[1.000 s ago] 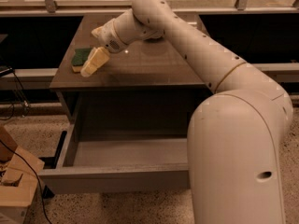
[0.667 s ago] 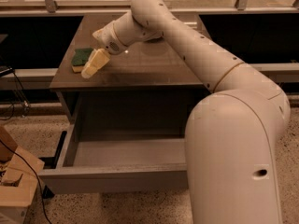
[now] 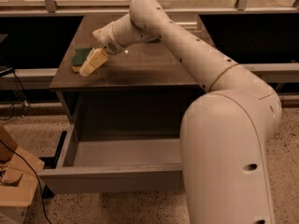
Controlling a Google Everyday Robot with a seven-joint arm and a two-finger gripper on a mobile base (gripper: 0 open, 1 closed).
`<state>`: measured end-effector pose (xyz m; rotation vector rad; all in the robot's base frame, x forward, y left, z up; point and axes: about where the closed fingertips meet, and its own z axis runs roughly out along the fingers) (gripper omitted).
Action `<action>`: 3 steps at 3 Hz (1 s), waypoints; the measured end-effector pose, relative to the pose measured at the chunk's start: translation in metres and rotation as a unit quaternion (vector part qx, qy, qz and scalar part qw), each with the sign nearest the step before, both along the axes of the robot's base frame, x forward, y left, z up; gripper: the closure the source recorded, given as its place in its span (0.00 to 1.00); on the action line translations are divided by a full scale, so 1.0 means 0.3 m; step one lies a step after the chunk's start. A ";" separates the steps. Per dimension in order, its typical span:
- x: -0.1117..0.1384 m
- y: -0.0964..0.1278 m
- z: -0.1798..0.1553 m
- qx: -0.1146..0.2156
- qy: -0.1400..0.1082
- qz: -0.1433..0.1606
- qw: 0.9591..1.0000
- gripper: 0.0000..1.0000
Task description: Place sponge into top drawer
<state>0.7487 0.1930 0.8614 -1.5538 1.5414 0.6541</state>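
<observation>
Sponge (image 3: 80,56): small green-topped yellow foam block, at left edge of brown tabletop (image 3: 140,71).
Handling: likely light, squashy; hold across narrow sides.
End effector (image 3: 92,62): just beside it; open.

I see the sponge (image 3: 80,56) on the desk (image 3: 149,66) near its left edge, my gripper (image 3: 91,63) just beside it, the top drawer (image 3: 112,178) pulled out below the front edge.

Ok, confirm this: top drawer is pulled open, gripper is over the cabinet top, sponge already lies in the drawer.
Wrong on the sponge: the camera view shows it lying on the cabinet top near the left edge, right beside the gripper, not in the top drawer. The drawer is pulled open and the gripper is over the cabinet top.
</observation>
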 end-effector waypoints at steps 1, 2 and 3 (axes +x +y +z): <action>0.044 0.019 -0.013 0.013 -0.002 -0.008 1.000 0.00; 0.078 0.035 -0.042 0.020 0.004 -0.014 1.000 0.00; 0.094 0.053 -0.072 0.021 0.013 -0.011 1.000 0.17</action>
